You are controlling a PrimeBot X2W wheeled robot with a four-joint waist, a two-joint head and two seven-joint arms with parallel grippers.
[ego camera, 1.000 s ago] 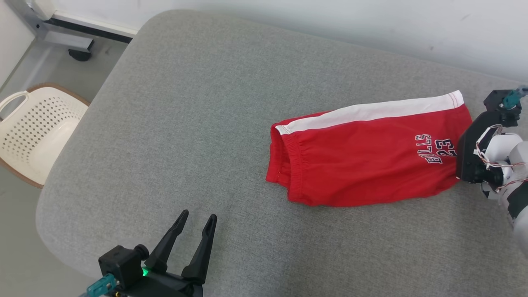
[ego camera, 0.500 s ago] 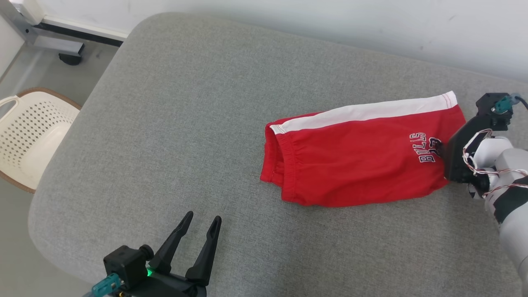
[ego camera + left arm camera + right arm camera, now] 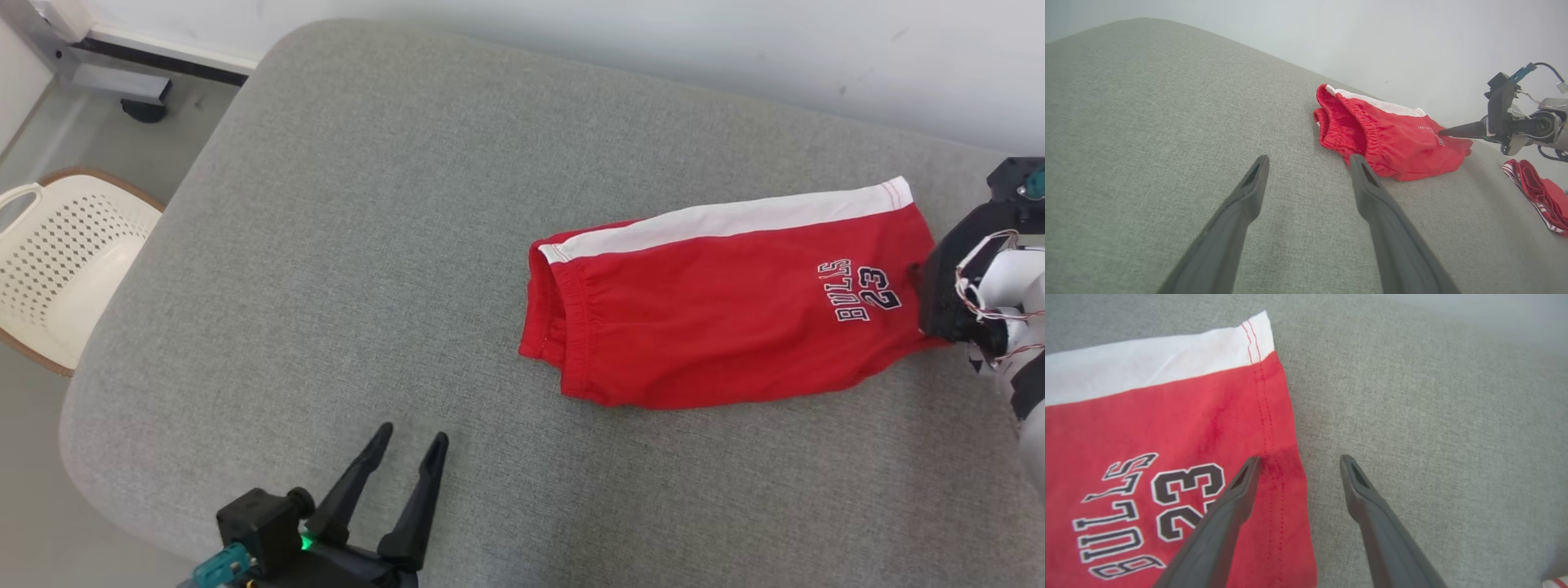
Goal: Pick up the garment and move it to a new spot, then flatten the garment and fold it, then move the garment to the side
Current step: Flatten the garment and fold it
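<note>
1. Head view: the red shorts point(image 3: 718, 318) lie flat on the soft grey counter point(image 3: 367, 245), on its right side.
2. The shorts have a white stripe along the far edge. The stretchy waist is at the left end. The letters "BULLS 23" are near the right end.
3. The left claw point(image 3: 414, 431) is at the near edge of the counter, well apart from the shorts. Its two dark fingers are spread wide. It holds nothing.
4. In the left wrist view, grey cloth shows between those two fingers, and the waist of the shorts is a little way beyond them.
5. In the right wrist view, the right claw point(image 3: 1300, 458) is at the right end of the shorts. Its fingers are spread wide and it holds nothing.
6. One of its fingers is over the red hem, just beside the number 23. The other finger is over the bare grey counter. I cannot tell if the fingertips touch the cloth.
7. Another red and white cloth point(image 3: 1535, 192) lies bunched up on the counter, to the right of the shorts.
8. A white plastic basket point(image 3: 65, 253) with little holes stands on the floor to the left of the counter.
9. A pale wall point(image 3: 653, 41) runs along the far side.
</note>
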